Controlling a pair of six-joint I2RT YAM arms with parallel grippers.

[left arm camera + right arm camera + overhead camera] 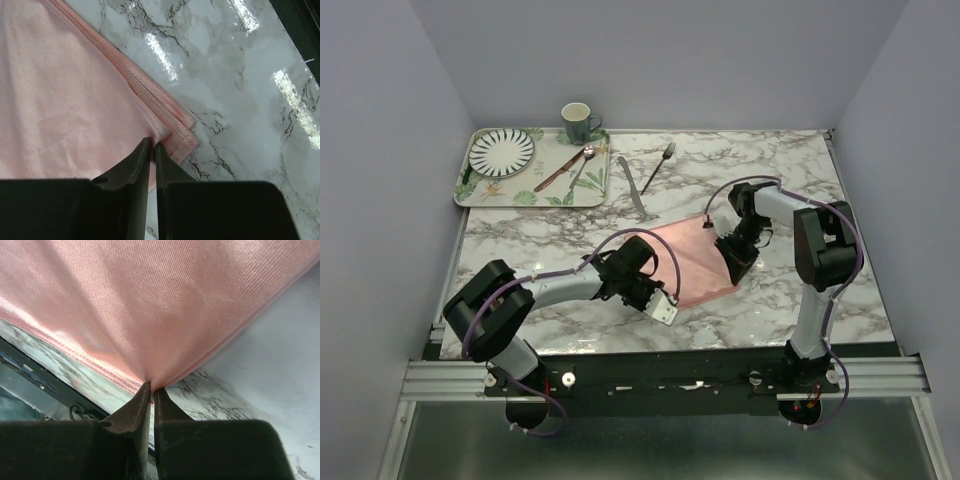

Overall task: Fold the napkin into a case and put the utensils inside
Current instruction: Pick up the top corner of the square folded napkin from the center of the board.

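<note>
The salmon-pink napkin (690,255) lies folded on the marble table, a broad four-sided shape rather than a narrow case. Its stacked hems show in the left wrist view at the napkin (65,100) corner. My left gripper (670,303) is at the near corner, and its jaws (153,145) are shut on the cloth by the hem. My right gripper (735,262) is at the right corner; it (151,387) is shut on the napkin (160,305), which lies low on the table. The knife (632,187) and fork (659,166) lie on the table behind the napkin.
A leaf-patterned tray (535,197) at the back left holds a striped plate (501,151), a spoon (582,165) and a brown-handled utensil (558,172). A green mug (579,122) stands on it at the back. Walls close the table on three sides.
</note>
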